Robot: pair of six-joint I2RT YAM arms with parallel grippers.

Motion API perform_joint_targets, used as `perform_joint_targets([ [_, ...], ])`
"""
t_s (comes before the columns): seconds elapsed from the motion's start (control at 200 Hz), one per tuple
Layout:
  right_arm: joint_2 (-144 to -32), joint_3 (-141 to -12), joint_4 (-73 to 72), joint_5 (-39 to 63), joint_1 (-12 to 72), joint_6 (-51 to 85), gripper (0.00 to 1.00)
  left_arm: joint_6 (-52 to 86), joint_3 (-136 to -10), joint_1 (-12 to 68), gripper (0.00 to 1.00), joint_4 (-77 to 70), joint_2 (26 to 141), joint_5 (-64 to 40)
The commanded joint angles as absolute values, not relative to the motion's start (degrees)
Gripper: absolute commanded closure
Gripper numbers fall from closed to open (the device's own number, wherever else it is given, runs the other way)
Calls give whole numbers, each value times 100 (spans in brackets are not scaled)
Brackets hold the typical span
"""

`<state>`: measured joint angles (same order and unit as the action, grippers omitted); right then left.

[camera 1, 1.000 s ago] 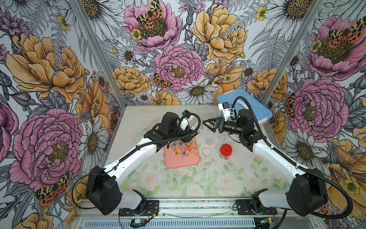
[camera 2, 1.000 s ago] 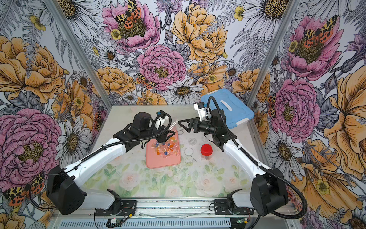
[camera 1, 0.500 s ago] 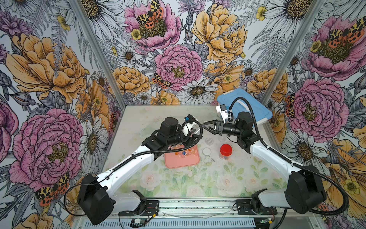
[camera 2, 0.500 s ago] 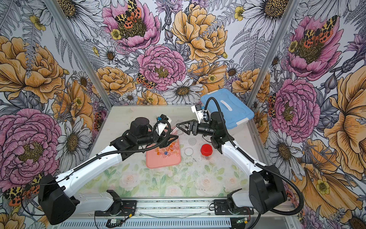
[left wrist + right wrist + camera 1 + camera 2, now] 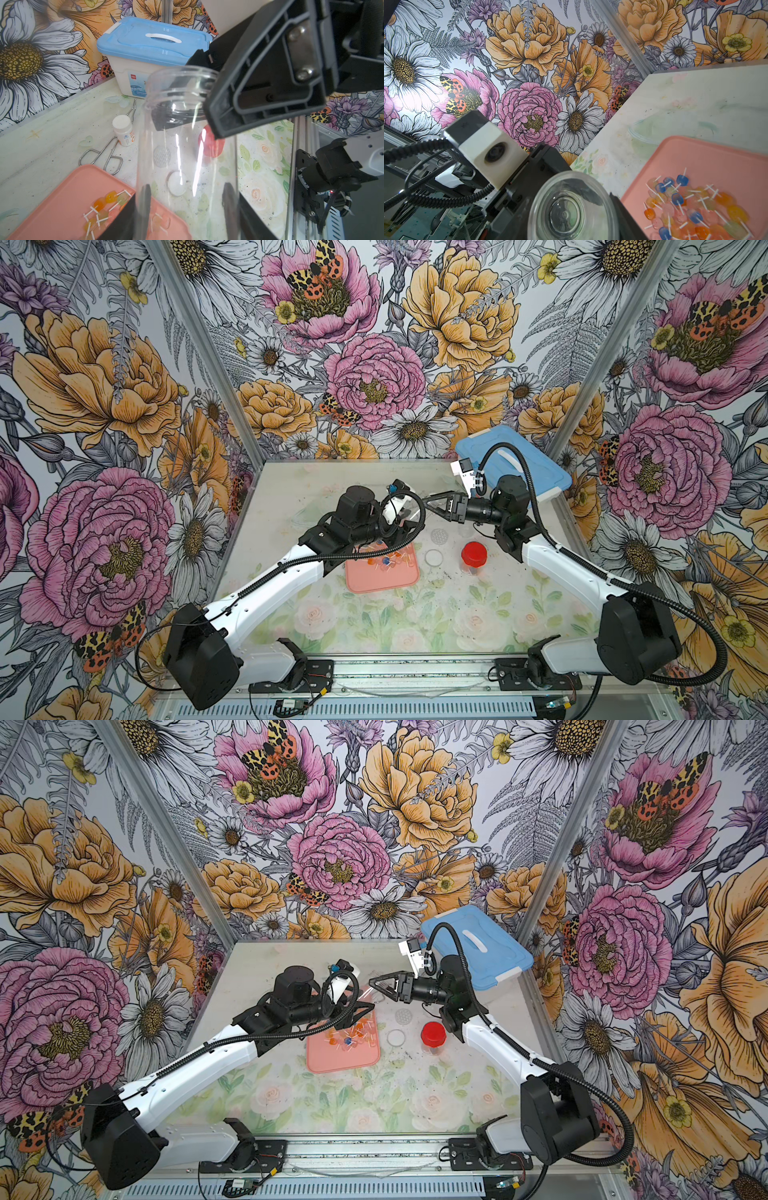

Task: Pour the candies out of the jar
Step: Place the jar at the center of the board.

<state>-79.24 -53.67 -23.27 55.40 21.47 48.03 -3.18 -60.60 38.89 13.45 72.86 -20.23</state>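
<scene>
An empty clear jar (image 5: pixel 412 509) hangs in the air beyond the pink tray (image 5: pixel 382 585), held from both ends. My left gripper (image 5: pixel 405 526) is shut on its body; in the left wrist view the fingers (image 5: pixel 145 199) press its sides. My right gripper (image 5: pixel 427 502) is shut on the mouth end, one finger (image 5: pixel 259 79) lying over the rim. The right wrist view looks into the jar (image 5: pixel 571 207) between the jaws. The candies (image 5: pixel 388 562), small coloured lollipops on white sticks, lie in a heap on the tray (image 5: pixel 695 158).
A red-lidded jar (image 5: pixel 473 553), a clear lid (image 5: pixel 433 558) and a mesh disc (image 5: pixel 439 536) sit right of the tray. A blue-lidded box (image 5: pixel 511 464) fills the back right corner. A small white bottle (image 5: pixel 123 129) and metal tongs (image 5: pixel 108 149) lie behind the tray.
My left arm swung the jar away from above the tray toward the right arm. My right gripper moved in from the right, open, and closed on the jar's mouth end.
</scene>
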Motion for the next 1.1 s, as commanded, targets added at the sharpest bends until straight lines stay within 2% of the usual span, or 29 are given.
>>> perform_joint_targets([
  [0.0,-7993,-5414,-2409,5537,2183,4762,53,-312,-6025,3938,77,1083,7277,-1957],
  [0.085,-7981,-5428,-2420,5512,2173,4764,57,-286,-5982,3938,55,1047,7262,-1881],
  [0.12,-7985,-5425,-2426,5488,2164,4773,58,-274,-5953,3937,28,1028,7255,-1833],
  [0.145,-7983,-5423,-2434,5477,2156,4771,58,-257,-5935,3933,5,1002,7251,-1785],
  [0.16,-7983,-5429,-2433,5467,2147,4765,58,-254,-5920,3929,2,998,7243,-1770],
  [0.27,-8003,-5398,-2310,5284,1991,4668,59,-134,-5777,3856,1,931,7172,-1693],
  [0.38,-8002,-5395,-1594,4824,1683,4118,60,189,-5435,3586,1,694,6971,-1629],
  [0.505,-7950,-5727,336,3146,1554,2628,61,781,-4907,3106,1,399,6707,-1297],
  [0.565,-7945,-5775,757,2464,1559,2195,61,1030,-4645,2925,1,286,6579,-1017],
  [0.866,-8174,-5933,1212,424,1622,1228,61,1702,-3817,2591,1,-127,6251,171],
  [1.096,-8775,-6522,1202,-338,2164,487,61,1885,-3761,2561,1,-334,6367,205],
])
